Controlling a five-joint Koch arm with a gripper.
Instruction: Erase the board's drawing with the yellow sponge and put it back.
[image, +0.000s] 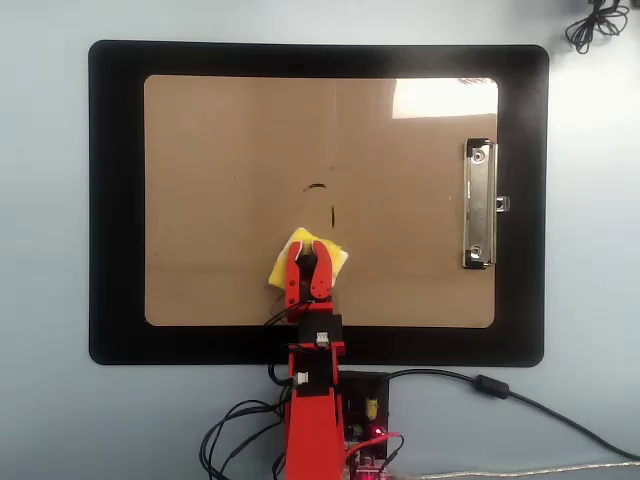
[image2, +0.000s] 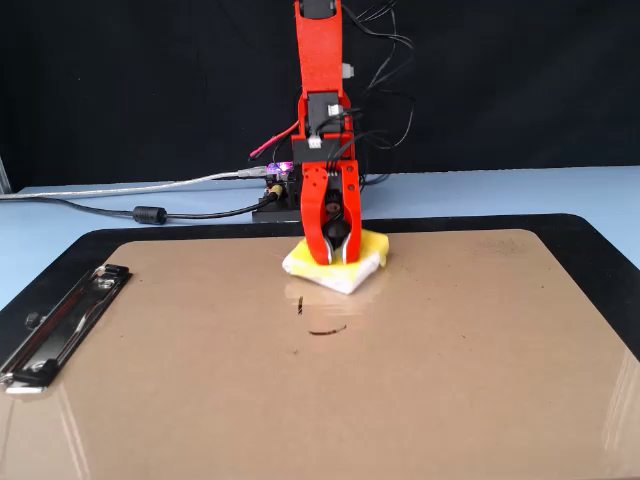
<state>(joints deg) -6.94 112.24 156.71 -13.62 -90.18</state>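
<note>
The brown board lies on a black mat, with its silver clip on the right in the overhead view. The drawing shows only as thin black fragments: a short curved mark and a small stroke; they also show in the fixed view. The yellow sponge sits on the board just below them, near the arm's edge of the board. My red gripper is shut on the sponge. In the fixed view, the gripper holds the sponge against the board.
The clip is at the left in the fixed view. The arm's base and a circuit board with cables stand beside the mat's near edge. A coiled black cable lies at the overhead view's top right. Light blue table surrounds the mat.
</note>
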